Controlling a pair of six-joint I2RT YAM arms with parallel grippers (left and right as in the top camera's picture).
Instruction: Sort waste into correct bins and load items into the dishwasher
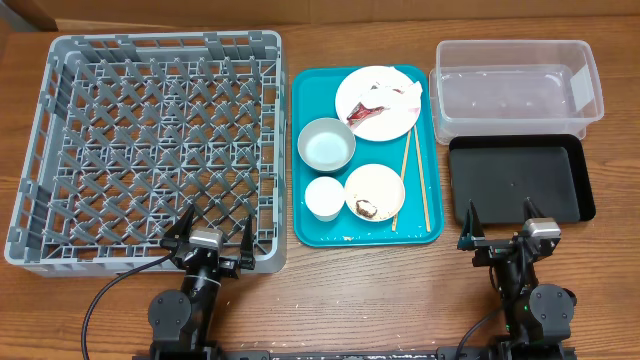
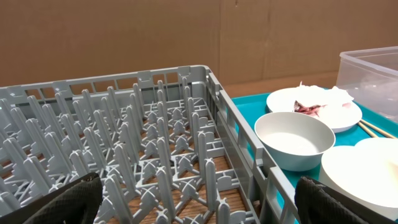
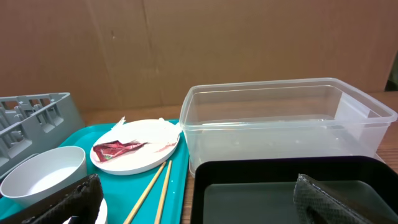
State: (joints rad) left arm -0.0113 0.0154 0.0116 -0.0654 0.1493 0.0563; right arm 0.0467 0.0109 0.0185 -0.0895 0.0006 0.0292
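Observation:
The grey dish rack (image 1: 150, 150) stands at the left, empty. On the teal tray (image 1: 365, 232) sit the pale pink plate (image 1: 378, 120) with the white napkin (image 1: 397, 88) and red wrapper (image 1: 366, 110), the grey-green bowl (image 1: 327, 144), the white cup (image 1: 325, 197), the pinkish bowl (image 1: 378, 185) holding a brown lump (image 1: 366, 208), and two chopsticks (image 1: 415, 180). The clear tub (image 1: 515, 85) and black tray (image 1: 520, 180) are at the right, both empty. My left gripper (image 1: 213, 232) is open at the rack's near wall. My right gripper (image 1: 500, 225) is open at the black tray's near edge.
A few white rice grains (image 1: 345, 238) lie on the teal tray's near edge. A cardboard wall stands behind the table (image 3: 186, 43). Bare wood shows between the teal tray and the black tray (image 1: 442, 200) and along the table's front.

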